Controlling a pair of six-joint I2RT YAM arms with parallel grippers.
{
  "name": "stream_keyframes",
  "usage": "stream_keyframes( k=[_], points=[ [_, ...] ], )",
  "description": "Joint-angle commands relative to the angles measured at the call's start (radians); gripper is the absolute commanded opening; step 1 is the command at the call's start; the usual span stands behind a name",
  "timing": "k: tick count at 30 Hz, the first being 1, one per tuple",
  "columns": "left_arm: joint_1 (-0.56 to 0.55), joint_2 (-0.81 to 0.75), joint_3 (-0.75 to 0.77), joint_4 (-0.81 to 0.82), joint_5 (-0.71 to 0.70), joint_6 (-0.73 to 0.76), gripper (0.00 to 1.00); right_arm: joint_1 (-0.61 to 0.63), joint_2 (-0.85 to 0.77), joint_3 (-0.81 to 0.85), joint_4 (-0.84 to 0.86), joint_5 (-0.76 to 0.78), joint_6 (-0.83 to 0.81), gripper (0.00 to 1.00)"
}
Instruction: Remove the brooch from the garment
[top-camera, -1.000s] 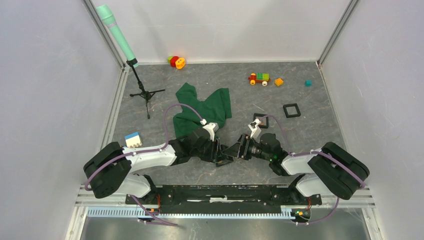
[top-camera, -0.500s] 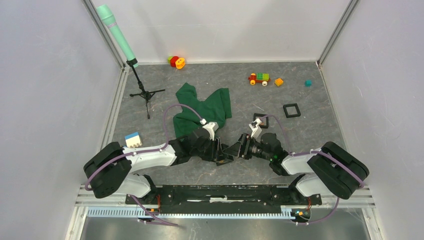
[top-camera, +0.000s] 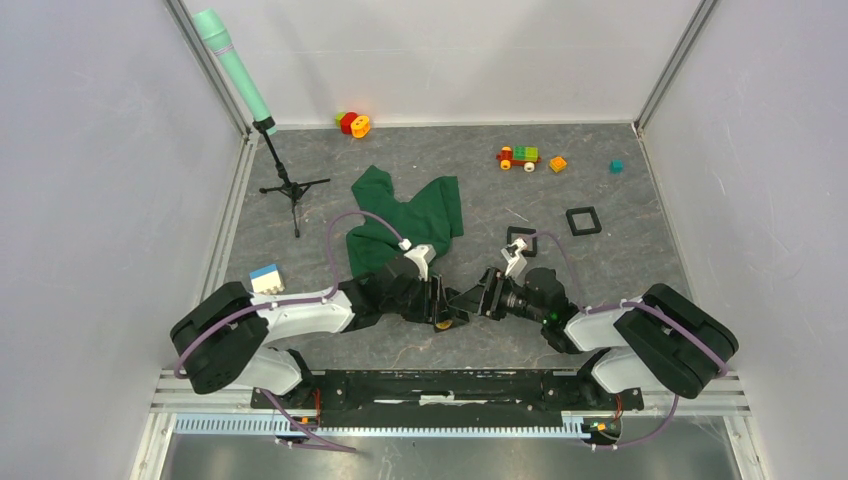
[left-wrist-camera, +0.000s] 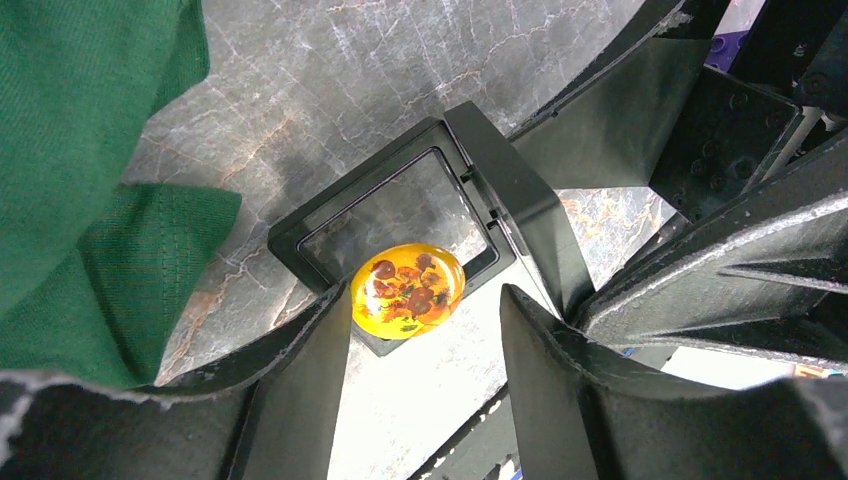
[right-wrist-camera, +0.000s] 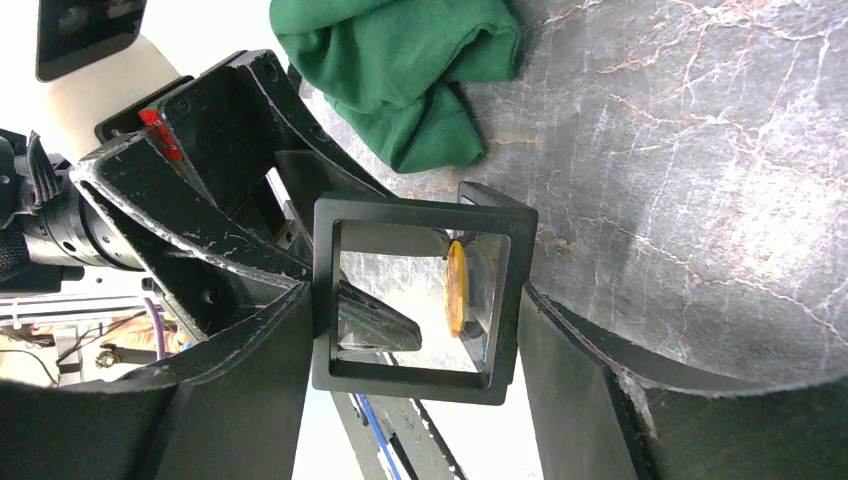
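Lab test cell: white panel walls (top-camera: 100, 150), aluminium frame posts (top-camera: 678, 62), scattered toys (top-camera: 518, 157).

Clamps a black square frame (right-wrist-camera: 410, 384) at centre between two dark fingers (right-wrist-camera: 240, 400) rising from the lower corners. Shows an amber brooch (right-wrist-camera: 456, 288) edge-on inside its window. Catches crumpled green garment (right-wrist-camera: 400, 60) at top centre, on grey marbled table (right-wrist-camera: 700, 150).

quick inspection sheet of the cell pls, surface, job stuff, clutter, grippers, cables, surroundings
surface: grey marbled table, no spills seen
job's things: garment crumpled, centre-left; amber brooch off it, in the open case
clutter: two spare frames, toy train, loose blocks, mic on tripod
grippers: left gripper open around brooch; right gripper shut on case
cables: purple cables looped on both arms, no snag seen
surroundings: white walls, nothing else seen
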Motion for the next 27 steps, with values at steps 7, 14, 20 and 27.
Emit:
stream_keyframes(
  k=[7,14,20,27],
  points=[
    [0.003,-0.110,0.005,-0.039,-0.070,-0.006,0.65,-0.040,0.006,-0.031,0.071,-0.021,-0.005,0.59],
    [0.018,-0.209,-0.012,-0.156,-0.116,0.017,0.65,-0.134,-0.037,-0.020,-0.031,-0.045,-0.087,0.58],
    [0.033,-0.259,-0.017,-0.208,-0.134,0.037,0.65,-0.208,-0.149,0.095,-0.439,0.048,-0.325,0.59],
    [0.049,-0.282,-0.013,-0.241,-0.161,0.067,0.65,-0.319,-0.216,0.213,-0.795,0.186,-0.572,0.63]
  ],
)
